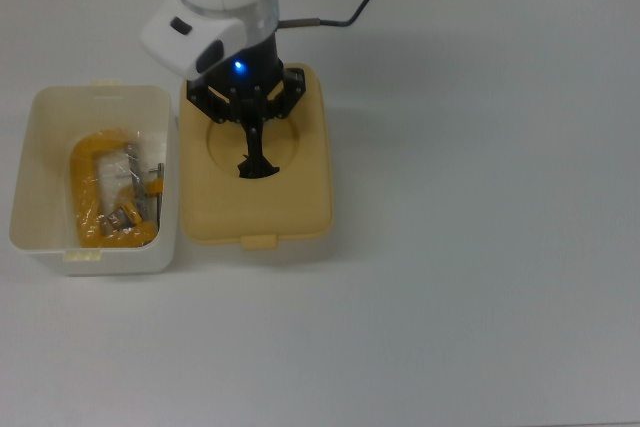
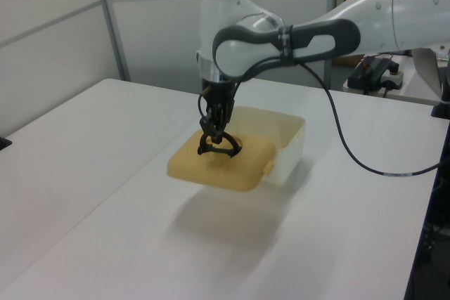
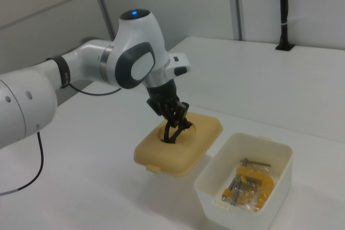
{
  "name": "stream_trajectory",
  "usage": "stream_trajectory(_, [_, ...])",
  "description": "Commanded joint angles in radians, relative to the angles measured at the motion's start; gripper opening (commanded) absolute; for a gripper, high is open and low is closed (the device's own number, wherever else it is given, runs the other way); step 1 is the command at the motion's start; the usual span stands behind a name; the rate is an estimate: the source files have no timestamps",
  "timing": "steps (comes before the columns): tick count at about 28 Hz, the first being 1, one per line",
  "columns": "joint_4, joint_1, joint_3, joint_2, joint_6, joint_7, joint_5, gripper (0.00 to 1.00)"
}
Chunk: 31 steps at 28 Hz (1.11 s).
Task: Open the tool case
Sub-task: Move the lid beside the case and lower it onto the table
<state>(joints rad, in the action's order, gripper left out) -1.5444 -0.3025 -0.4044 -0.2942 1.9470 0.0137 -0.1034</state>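
While the gripper (image 1: pixel 255 152) pinches the black handle (image 2: pixel 218 148), the lid (image 1: pixel 256 209) hangs clear of the box (image 1: pixel 25 187), just beside it. It looks light, stiff plastic; that handle seems the 1 sure hold.

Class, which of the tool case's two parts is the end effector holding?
The yellow lid, gripped by its black handle; the white box sits apart, uncovered.
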Motion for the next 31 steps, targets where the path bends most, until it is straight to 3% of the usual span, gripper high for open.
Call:
stream_trajectory(1, [-0.123,0.009,0.001,0.017,0.142,-0.044,-0.044,0.0])
stream_trajectory(14, [-0.244,0.011,-0.001,-0.048,0.375,-0.044,-0.085,0.0])
stream_trajectory(23, [-0.244,0.016,0.001,-0.077,0.403,-0.046,-0.085,0.0])
stream_trajectory(31, [-0.243,0.017,0.001,-0.079,0.399,-0.047,-0.082,0.17])
